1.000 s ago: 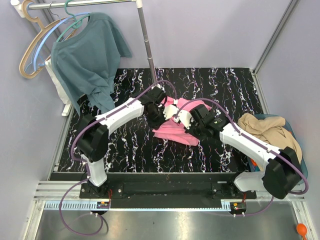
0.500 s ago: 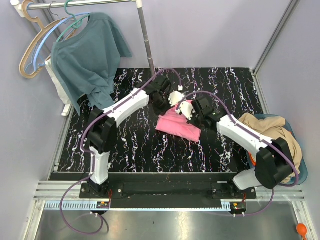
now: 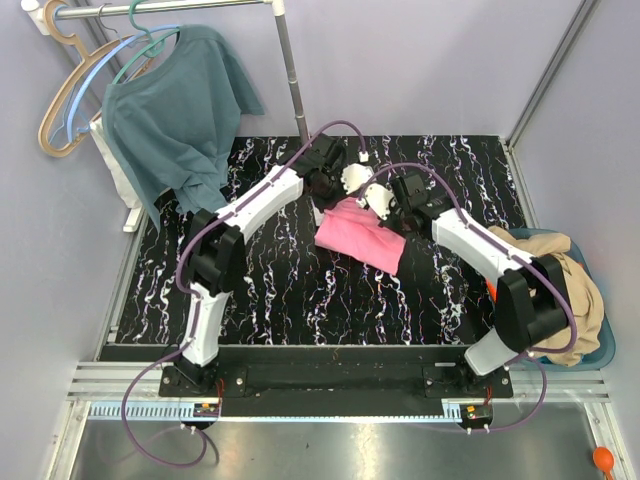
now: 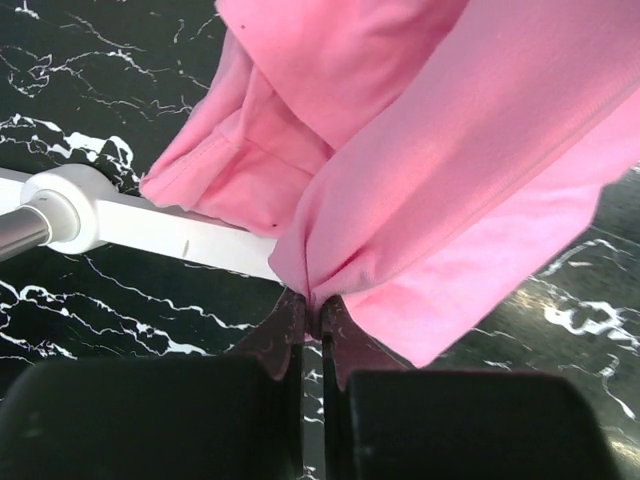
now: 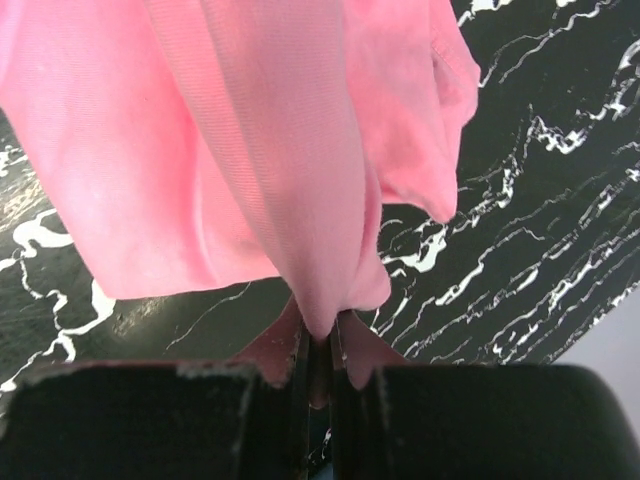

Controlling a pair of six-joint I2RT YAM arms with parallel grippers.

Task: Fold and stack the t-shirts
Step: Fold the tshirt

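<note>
The pink t-shirt (image 3: 362, 236) is at the middle of the black marbled table (image 3: 250, 290), toward its far side. It is bunched into a loose, uneven fold. Its far edge is raised off the surface and its near part hangs down to the table.

The left gripper (image 3: 347, 190) is at the far left corner of the garment. In the left wrist view its jaws are pressed together on a pinch of pink fabric (image 4: 312, 308), with the cloth draping away from the fingertips. The white foot of the clothes rack (image 4: 120, 215) lies on the table just behind the hanging cloth.

The right gripper (image 3: 375, 203) is just right of the left one, the two close together. In the right wrist view its jaws are clamped on a gathered fold of the same shirt (image 5: 318, 340), with no gap visible between the fingers.

The tan-beige t-shirt (image 3: 545, 262) lies crumpled in the blue basket (image 3: 603, 348) at the right edge of the table, well apart from the pink one. A sliver of orange (image 3: 490, 291) beside the right arm is possibly the orange t-shirt, but too little shows to confirm.

A teal shirt (image 3: 175, 110) hangs on a hanger from the rack pole (image 3: 293, 85) at the far left.
</note>
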